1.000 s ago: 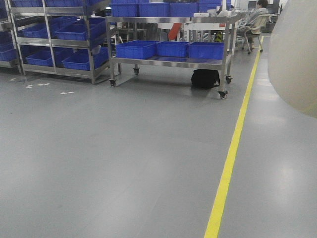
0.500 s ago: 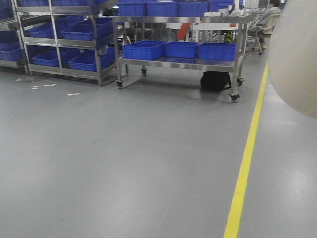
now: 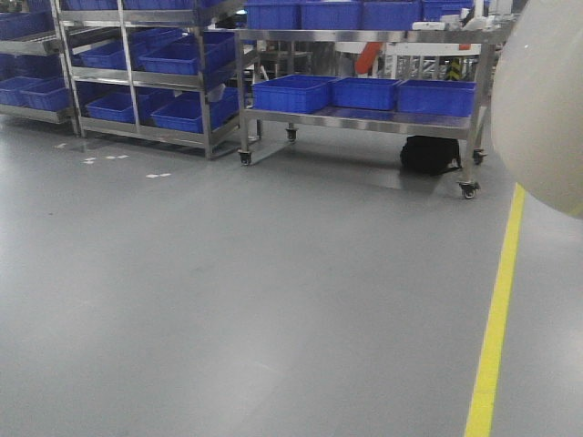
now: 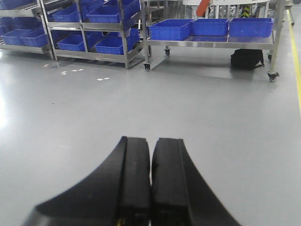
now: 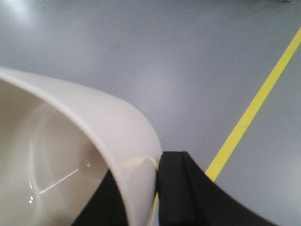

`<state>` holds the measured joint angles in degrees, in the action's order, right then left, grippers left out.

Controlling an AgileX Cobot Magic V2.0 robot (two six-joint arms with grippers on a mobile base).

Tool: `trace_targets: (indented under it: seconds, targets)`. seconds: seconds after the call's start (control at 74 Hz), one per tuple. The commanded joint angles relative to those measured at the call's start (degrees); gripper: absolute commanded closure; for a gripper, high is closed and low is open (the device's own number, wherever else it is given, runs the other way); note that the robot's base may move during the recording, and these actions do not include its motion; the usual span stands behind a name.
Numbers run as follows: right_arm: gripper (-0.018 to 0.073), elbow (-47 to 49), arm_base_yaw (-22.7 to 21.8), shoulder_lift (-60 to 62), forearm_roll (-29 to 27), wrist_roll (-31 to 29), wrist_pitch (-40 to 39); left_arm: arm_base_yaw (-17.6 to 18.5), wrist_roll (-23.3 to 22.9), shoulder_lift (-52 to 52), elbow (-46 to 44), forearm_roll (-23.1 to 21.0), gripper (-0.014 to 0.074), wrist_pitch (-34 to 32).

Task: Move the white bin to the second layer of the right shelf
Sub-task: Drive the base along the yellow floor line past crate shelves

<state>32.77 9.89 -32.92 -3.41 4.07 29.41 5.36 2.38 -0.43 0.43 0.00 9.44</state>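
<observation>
The white bin (image 3: 543, 100) is in the air, off the grey floor (image 3: 255, 300), hanging over the yellow line (image 3: 496, 309) so that its pale rounded flank hides the line's far stretch. In the right wrist view the bin (image 5: 94, 122) turns its mouth toward the camera, glossy inside showing, with the rim arcing from the left edge down to the bottom centre. Only part of it shows in either view, so how far its mouth-to-base axis tilts cannot be told. The right gripper (image 5: 141, 164) pinches the rim wall, one black finger inside and one outside, and the line runs in behind that outer finger. The left gripper (image 4: 151, 141) is pressed together on nothing, over bare floor left of the line. Further off, also left of the line, a steel cart (image 3: 364, 120) carries blue crates (image 3: 291, 93), with a black bag (image 3: 428, 153) beneath it.
</observation>
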Motion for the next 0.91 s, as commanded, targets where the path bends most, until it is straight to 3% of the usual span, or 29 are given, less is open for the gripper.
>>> trace_targets:
  seconds: [0.0,0.892]
  targets:
    - [0.0503,1.8,-0.4,0.1,-0.5,0.1,-6.0,0.3,-0.2,-0.8,2.1,0.0,0.0512,-5.0]
    - [0.0503,1.8,-0.4,0.1,-0.5,0.1,-6.0,0.3,-0.2,-0.8,2.1,0.0,0.0512,-5.0]
